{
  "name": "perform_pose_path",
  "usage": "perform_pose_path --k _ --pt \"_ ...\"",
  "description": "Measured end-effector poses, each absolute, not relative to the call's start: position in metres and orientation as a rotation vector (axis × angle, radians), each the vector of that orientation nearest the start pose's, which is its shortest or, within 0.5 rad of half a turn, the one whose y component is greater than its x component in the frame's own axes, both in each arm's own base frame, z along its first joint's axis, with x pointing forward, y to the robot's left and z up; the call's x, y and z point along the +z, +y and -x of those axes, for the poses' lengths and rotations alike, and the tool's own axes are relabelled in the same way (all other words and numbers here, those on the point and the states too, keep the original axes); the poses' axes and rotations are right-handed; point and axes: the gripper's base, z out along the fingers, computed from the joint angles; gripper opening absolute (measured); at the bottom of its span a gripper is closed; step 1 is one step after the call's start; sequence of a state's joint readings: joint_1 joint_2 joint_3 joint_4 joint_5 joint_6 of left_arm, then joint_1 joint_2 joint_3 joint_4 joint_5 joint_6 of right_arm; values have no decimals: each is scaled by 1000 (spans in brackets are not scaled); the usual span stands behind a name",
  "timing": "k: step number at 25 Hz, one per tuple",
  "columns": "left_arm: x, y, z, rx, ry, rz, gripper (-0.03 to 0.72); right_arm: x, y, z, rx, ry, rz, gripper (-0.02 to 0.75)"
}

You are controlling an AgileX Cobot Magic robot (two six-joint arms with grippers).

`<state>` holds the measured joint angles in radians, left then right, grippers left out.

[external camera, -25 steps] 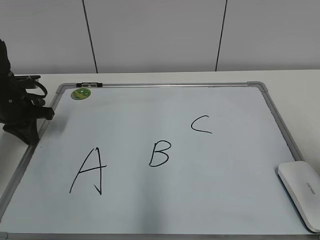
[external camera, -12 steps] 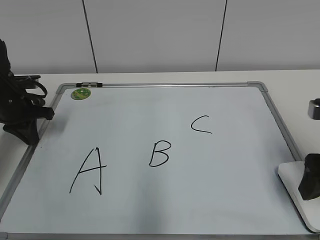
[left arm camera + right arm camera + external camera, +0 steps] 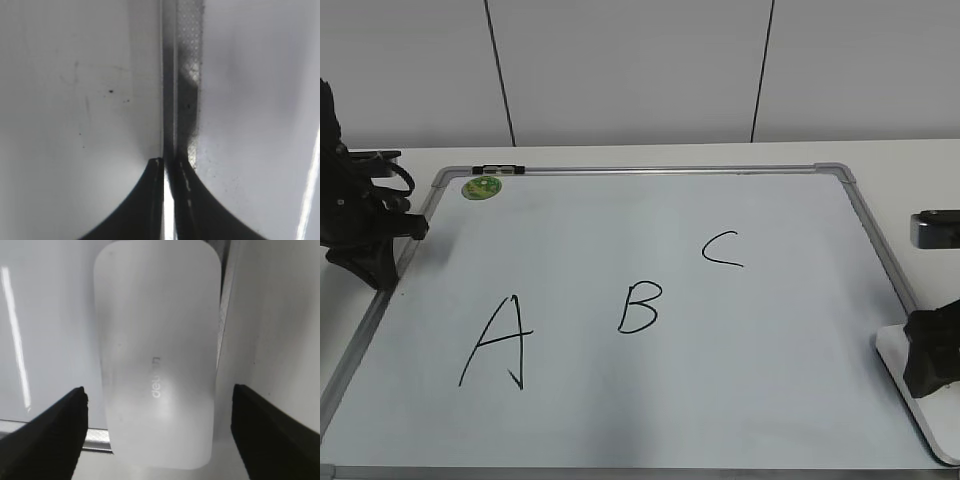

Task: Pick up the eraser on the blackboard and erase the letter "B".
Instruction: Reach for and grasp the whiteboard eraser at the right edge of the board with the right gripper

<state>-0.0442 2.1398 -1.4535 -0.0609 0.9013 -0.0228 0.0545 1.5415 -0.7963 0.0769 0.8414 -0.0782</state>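
Observation:
The white eraser [image 3: 920,400] lies at the blackboard's [image 3: 670,200] front right corner, over the frame. My right gripper [image 3: 932,360] hangs over it, open, one finger on each side of the eraser [image 3: 157,350] in the right wrist view, not touching it. The black letter "B" [image 3: 640,307] is at the board's middle, between a larger "A" [image 3: 498,343] and a smaller "C" [image 3: 722,249]. My left gripper [image 3: 365,255] rests at the board's left edge, jaws shut and empty [image 3: 167,162] over the frame.
A round green magnet [image 3: 482,186] and a black marker [image 3: 498,169] sit at the board's far left corner. The board's silver frame [image 3: 182,75] runs under the left gripper. A white table [image 3: 910,160] surrounds the board, with a panelled wall behind.
My right arm has come into view from the right and moved in over the eraser. The left arm, eraser and letters have not moved.

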Motion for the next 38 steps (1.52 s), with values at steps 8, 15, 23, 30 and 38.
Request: perform_pose_path --k 8,15,23,30,38 --pt "126 -22 -410 -79 3072 23 22 172 25 -253 72 3066 164 670" --pt "126 -22 -410 -79 3072 23 22 172 26 -256 -79 3028 137 670" --pt "126 -22 -410 -79 3070 23 22 166 27 -258 -67 3031 112 669" --pt "126 -22 -410 -79 3070 23 22 157 30 -261 -40 3068 103 669" --pt "126 -22 -410 -79 3070 23 22 151 30 -262 -39 3088 113 655"
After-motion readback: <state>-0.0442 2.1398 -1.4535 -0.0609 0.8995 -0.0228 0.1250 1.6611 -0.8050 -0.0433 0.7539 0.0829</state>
